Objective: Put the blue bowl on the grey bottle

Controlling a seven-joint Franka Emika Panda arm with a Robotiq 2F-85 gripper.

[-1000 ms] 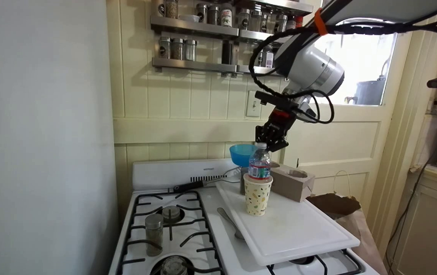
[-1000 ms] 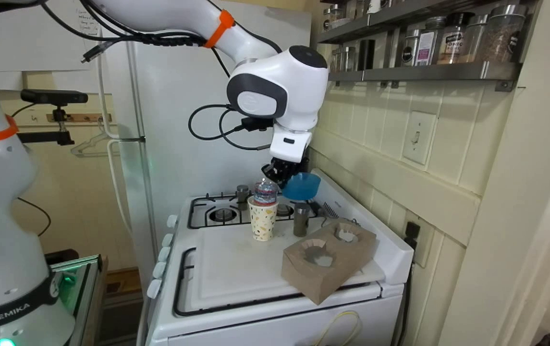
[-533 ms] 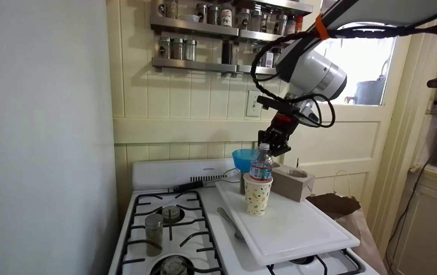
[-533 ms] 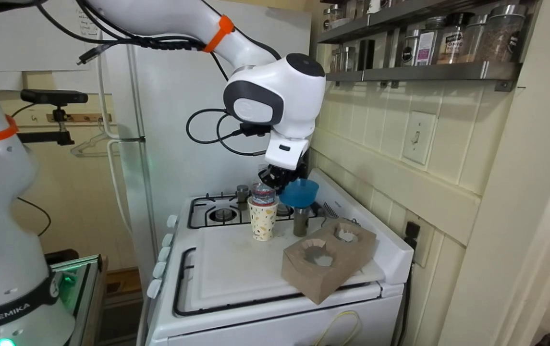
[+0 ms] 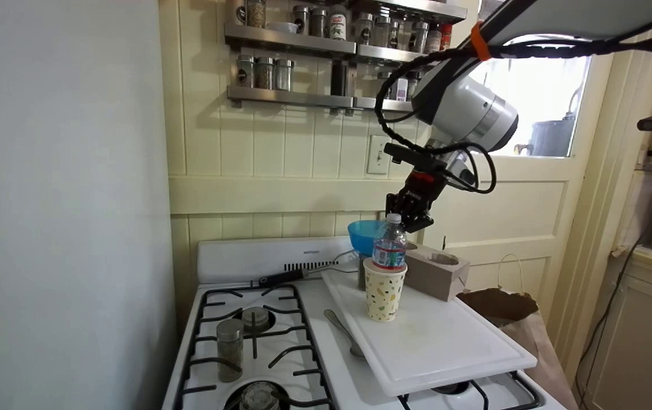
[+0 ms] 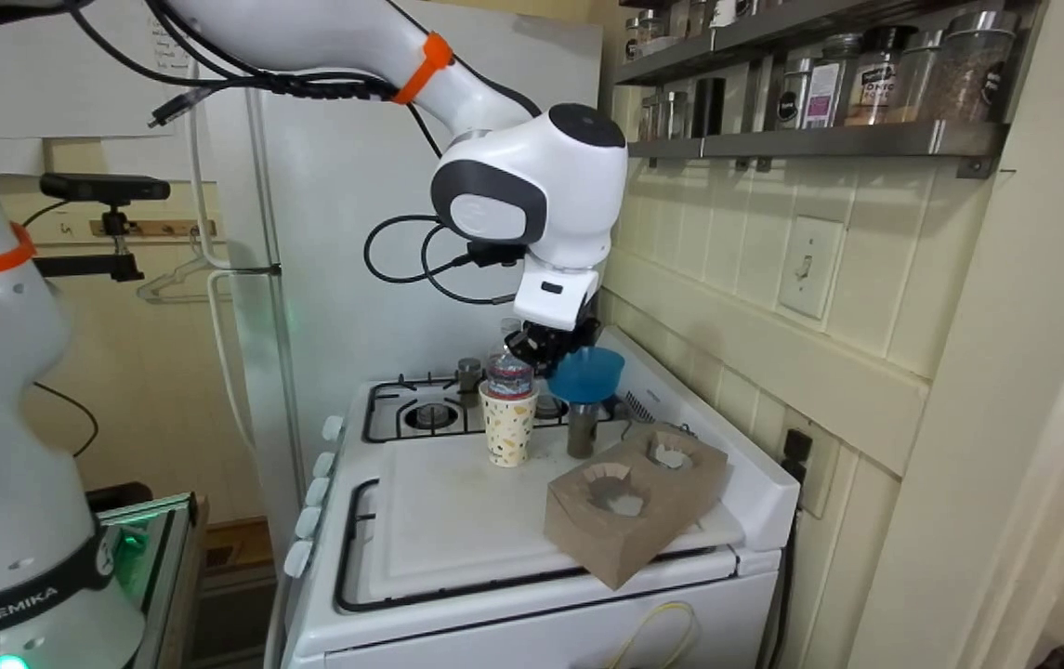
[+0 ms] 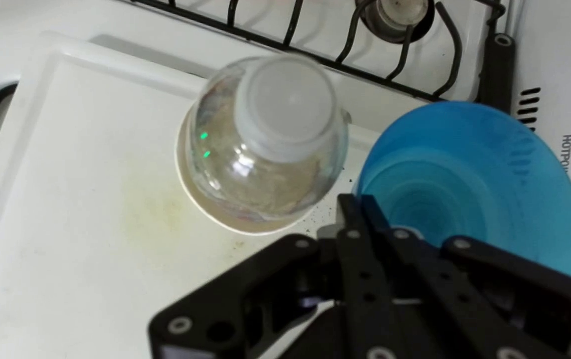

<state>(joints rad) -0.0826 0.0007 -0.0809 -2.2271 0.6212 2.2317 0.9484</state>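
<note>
The blue bowl [image 6: 585, 374], also in the wrist view [image 7: 445, 179], hangs from my gripper [image 7: 357, 198], which is shut on its near rim, one finger inside and one outside. In an exterior view, bottle and bowl partly hide the fingertips of the gripper [image 5: 408, 212]. The bowl is right over a slim jar [image 6: 582, 433] with greyish contents and grey lid; I cannot tell if they touch. A clear bottle with a pale grey cap [image 7: 290, 99] stands leaning in the cream patterned cup [image 6: 507, 435], close beside the gripper. Which is the grey bottle I cannot tell.
The cup and jar stand on a white cutting board [image 5: 439, 347] on the stove. A brown cardboard holder [image 6: 629, 502] stands at the board's edge. A spoon [image 5: 344, 331], another jar [image 5: 229, 347] and burner grates lie to one side. The wall is close behind.
My gripper has lowered the bowl towards the jar, then shifted it slightly until it is over the jar. The clear bottle in the cup has leaned over a little. The grip is unchanged.
</note>
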